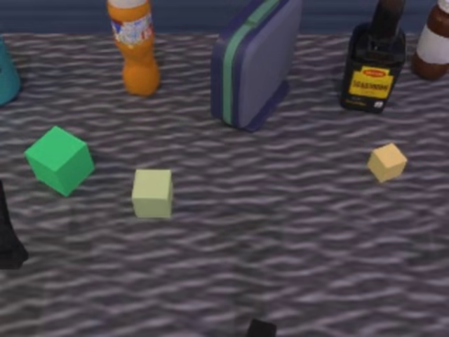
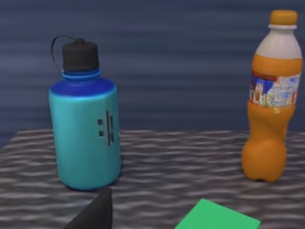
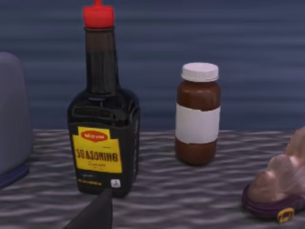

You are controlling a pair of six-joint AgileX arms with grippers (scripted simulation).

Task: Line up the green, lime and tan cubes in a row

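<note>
From above, the green cube sits at nine o'clock, the lime cube just beside it toward centre, and the tan cube well apart at three o'clock. The left wrist view shows a teal flask, an orange bottle and the green cube's edge. The right wrist view shows a seasoning bottle and a brown jar. Neither gripper's state can be told.

The left arm's hand shows from above, a dark shape low at the table's left edge, and another dark tip shows at the bottom centre. In each wrist view a single dark fingertip juts into the picture, the right arm's likewise, and neither shows how its jaws stand.
</note>
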